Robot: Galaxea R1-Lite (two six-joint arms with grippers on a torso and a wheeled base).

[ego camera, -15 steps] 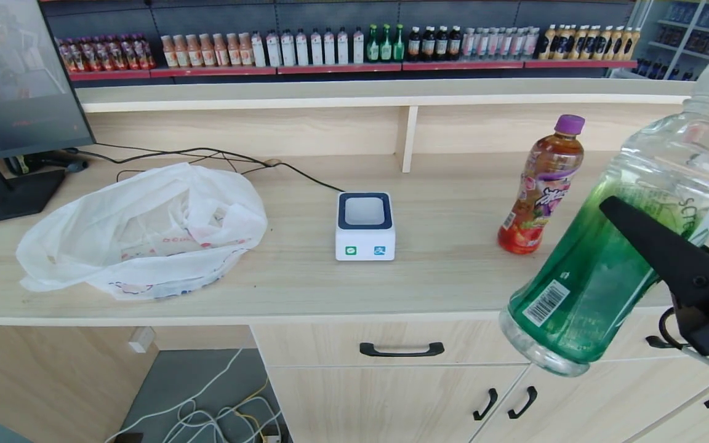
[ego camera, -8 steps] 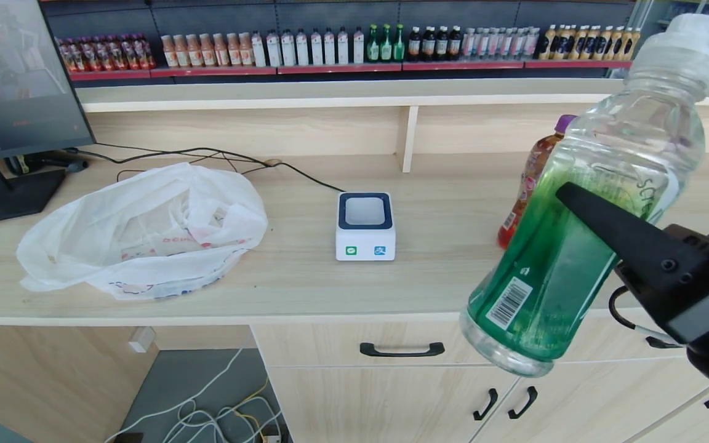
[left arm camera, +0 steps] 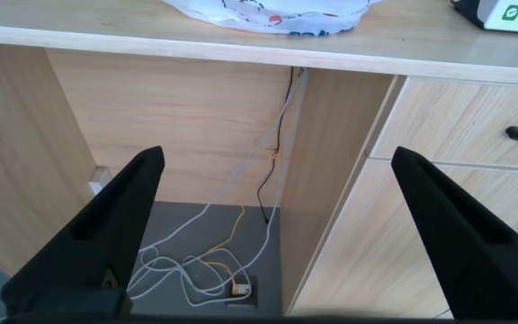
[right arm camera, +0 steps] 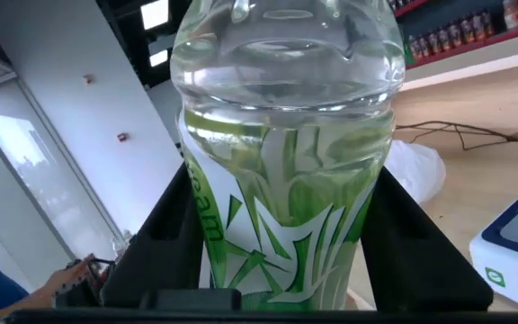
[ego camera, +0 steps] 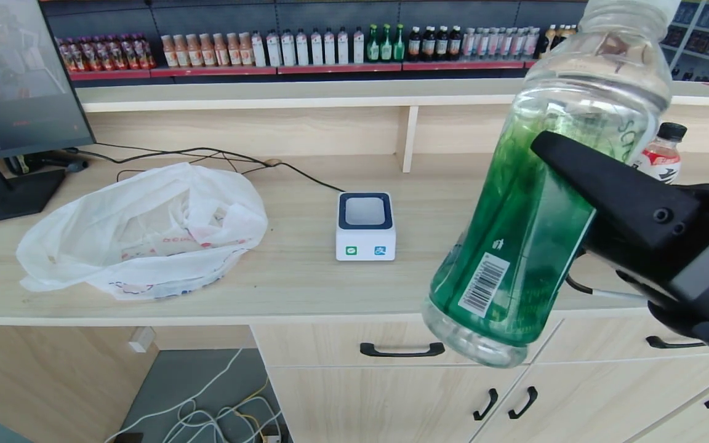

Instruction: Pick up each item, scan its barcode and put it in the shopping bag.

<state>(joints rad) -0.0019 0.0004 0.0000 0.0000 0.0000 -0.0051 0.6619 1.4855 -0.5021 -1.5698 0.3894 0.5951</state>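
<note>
Up front on the robot's right side, the right gripper (ego camera: 551, 166) is clamped around a clear plastic bottle (ego camera: 514, 246) with a green label. The bottle is held in the air, tilted, with its base down over the front edge of the wooden counter (ego camera: 305, 283) and its neck leaning up and away. A white barcode (ego camera: 484, 284) near the base faces outward. Mid-counter sits a white scanner (ego camera: 365, 226) with a dark-rimmed window on top, to the left of the bottle and well apart from it. Farther left lies the white plastic shopping bag (ego camera: 145, 231), crumpled, its mouth open. A small black-capped bottle (ego camera: 662, 157) stands behind the right gripper. The left gripper (left arm camera: 279, 162) hangs above counter height, facing the cabinet front, its two fingers spread wide with nothing between them; loose cables (left arm camera: 205, 261) lie on the floor beyond.
</note>
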